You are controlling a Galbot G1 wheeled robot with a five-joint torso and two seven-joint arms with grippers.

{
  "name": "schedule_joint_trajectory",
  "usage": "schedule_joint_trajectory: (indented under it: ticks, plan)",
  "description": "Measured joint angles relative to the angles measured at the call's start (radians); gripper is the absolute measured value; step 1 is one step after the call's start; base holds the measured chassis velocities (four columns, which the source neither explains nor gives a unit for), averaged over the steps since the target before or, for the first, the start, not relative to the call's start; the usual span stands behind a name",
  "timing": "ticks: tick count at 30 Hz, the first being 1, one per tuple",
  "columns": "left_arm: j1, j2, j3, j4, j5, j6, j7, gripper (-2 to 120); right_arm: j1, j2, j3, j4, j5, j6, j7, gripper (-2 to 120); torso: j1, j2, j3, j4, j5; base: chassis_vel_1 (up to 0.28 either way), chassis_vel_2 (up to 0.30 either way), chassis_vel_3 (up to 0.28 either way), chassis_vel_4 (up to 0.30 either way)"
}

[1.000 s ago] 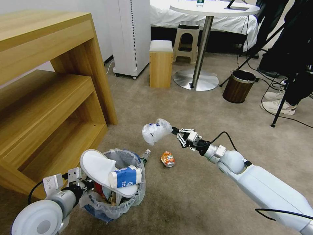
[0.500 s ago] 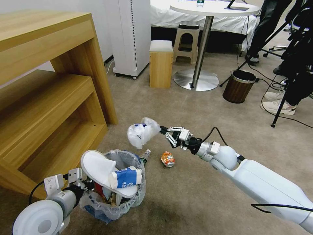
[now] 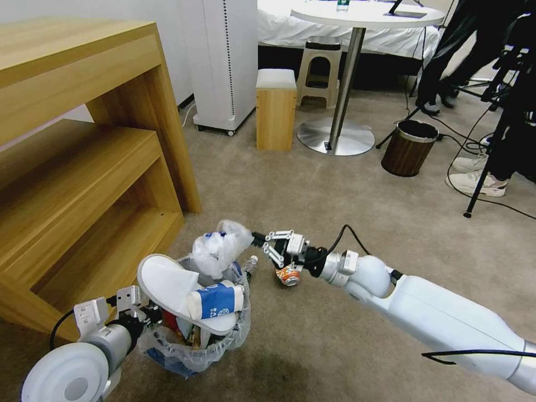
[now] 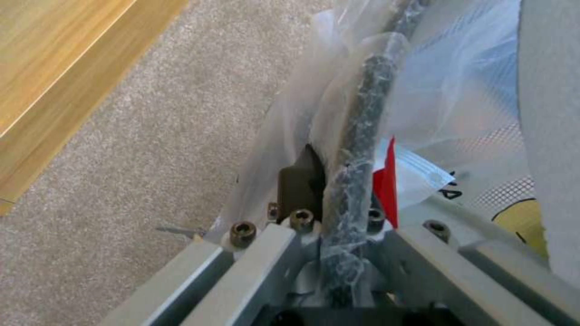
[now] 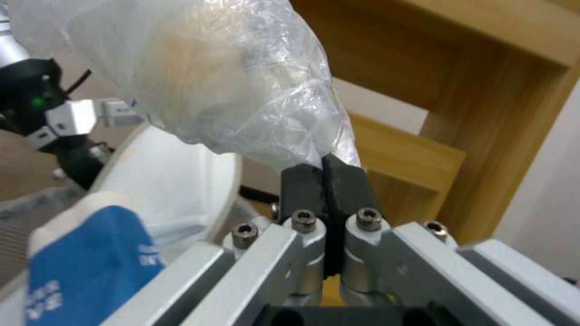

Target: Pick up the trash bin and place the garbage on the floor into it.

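Observation:
The trash bin (image 3: 192,349), lined with crinkled clear plastic, sits on the beige carpet floor (image 3: 312,346) at the lower left. My left gripper (image 3: 146,316) is shut on its rim (image 4: 362,136), with the liner pinched between the fingers. A white slipper (image 3: 166,283) and a blue-white cup (image 3: 216,302) stick out of the top. My right gripper (image 3: 258,240) is shut on a crumpled white plastic wad (image 3: 219,249), which hangs over the bin's far edge. In the right wrist view, the pads (image 5: 308,181) pinch the wad (image 5: 199,77). An orange can (image 3: 287,276) and a small bottle (image 3: 249,263) lie beside the bin.
A wooden shelf unit (image 3: 84,167) stands close on the left of the bin. Farther back are a wooden stool (image 3: 275,109), a round table's base (image 3: 335,137) and a brown wood-look bin (image 3: 409,148). Tripod legs, cables (image 3: 474,190) and people's feet are at the right.
My right gripper has carried the plastic wad left, from above the open carpet to just over the bin's rim. The left gripper and bin have stayed in place.

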Motion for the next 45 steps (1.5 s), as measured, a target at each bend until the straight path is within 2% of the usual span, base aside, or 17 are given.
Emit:
schedule_joint_trajectory:
  ticks: [6,27,45]
  plan:
    - [0.001,-0.005,-0.004,-0.010,0.001,-0.004,-0.001,0,0.021,-0.003,-0.068,0.018,0.025,-0.019,0.037,0,0.000,0.000,0.000,-0.0001,-0.0002,0.000,0.000,0.000,0.000]
    - [0.005,-0.034,-0.001,-0.025,0.014,-0.011,-0.001,0,-0.025,0.026,-0.166,0.010,0.057,-0.058,0.133,0,0.000,0.000,0.000,0.0000,-0.0001,0.000,0.000,0.000,0.000]
    - [0.016,-0.058,0.003,-0.047,0.025,-0.014,0.000,0,-0.045,0.049,-0.187,-0.039,0.071,-0.078,0.176,0,0.000,0.000,0.000,0.0000,-0.0001,0.000,0.000,0.000,0.000]
